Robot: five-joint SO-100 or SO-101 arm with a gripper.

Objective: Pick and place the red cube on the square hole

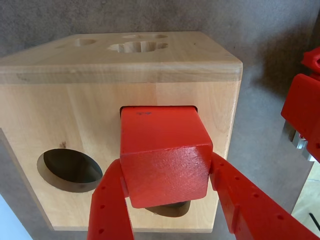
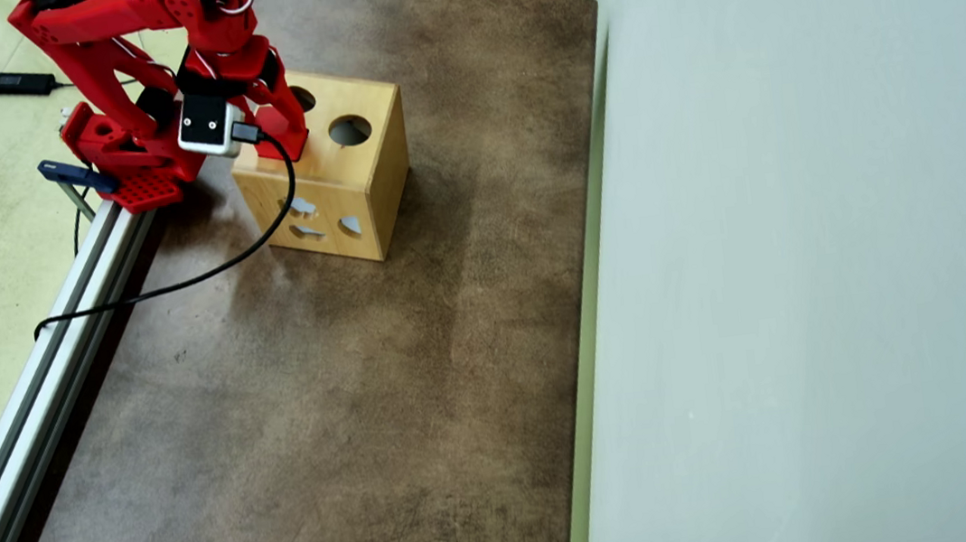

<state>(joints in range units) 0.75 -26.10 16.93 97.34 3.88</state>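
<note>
Wrist view: red cube (image 1: 162, 152) matte, bright, grainy near face, far end entering square hole (image 1: 194, 108) in wooden box (image 1: 75, 115); hole's dark edges show just at cube's top and right corner. Gripper (image 1: 167, 192) clamped on red cube, fingers (image 1: 112, 200) pressing both sides. Round hole (image 1: 70, 170) left of cube.

Overhead view: wooden box (image 2: 373, 183) near worktop (image 2: 327, 416) far left edge beside arm base; wide bare worktop on other side of box. Gripper (image 2: 286, 139) over box top; cube hidden.
</note>
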